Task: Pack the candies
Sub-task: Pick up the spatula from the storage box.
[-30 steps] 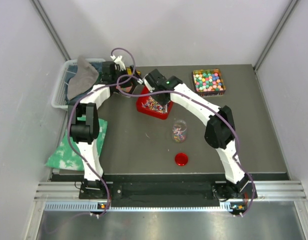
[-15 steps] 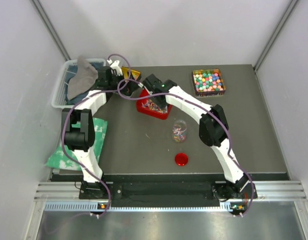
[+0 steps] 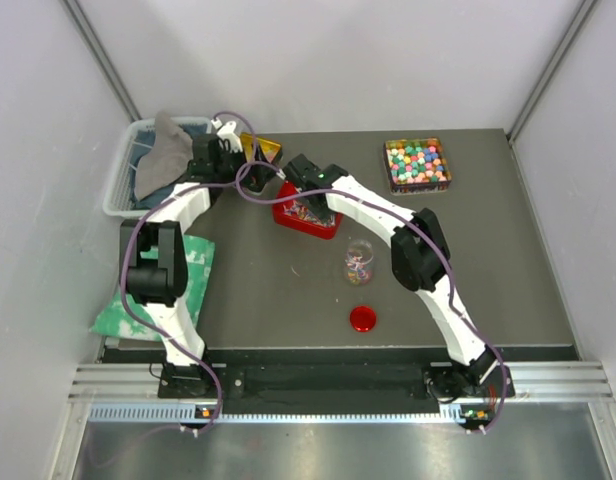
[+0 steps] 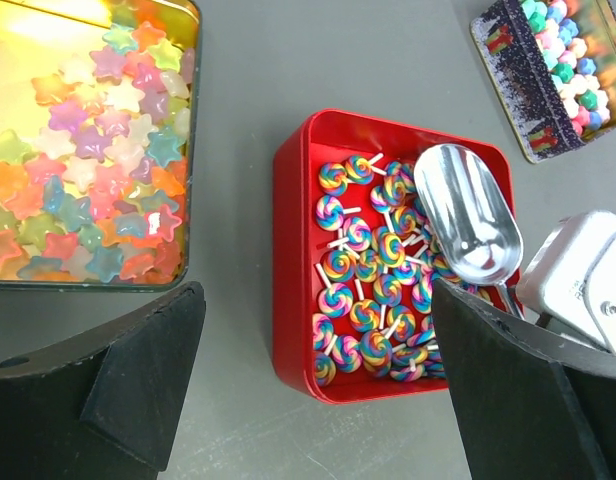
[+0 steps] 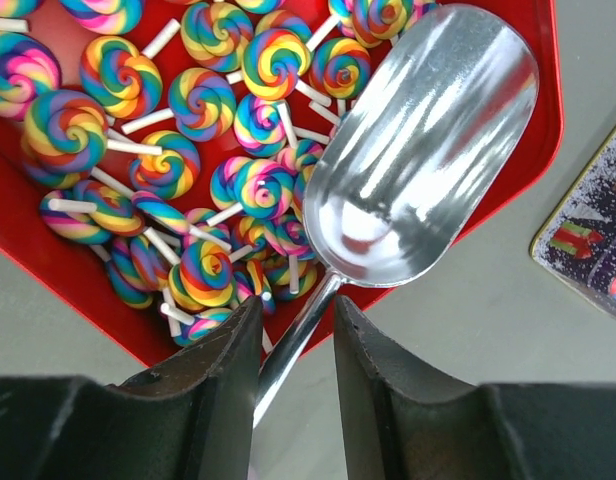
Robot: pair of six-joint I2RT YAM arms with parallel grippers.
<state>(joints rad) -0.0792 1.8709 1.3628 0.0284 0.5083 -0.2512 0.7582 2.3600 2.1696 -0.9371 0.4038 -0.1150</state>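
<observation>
lollipops (image 5: 268,60) look light, hard, loose: better scooped than pinched. right gripper (image 5: 298,312) straddles scoop (image 5: 428,150) handle, grip unclear; left gripper (image 4: 316,300) gapes empty.

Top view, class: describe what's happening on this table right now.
The right gripper straddles the handle of a metal scoop, its empty bowl over the swirl lollipops in the red tray; a firm grip isn't clear. The left gripper hangs wide open above, holding nothing. A jar stands nearby, its red lid off.
</observation>
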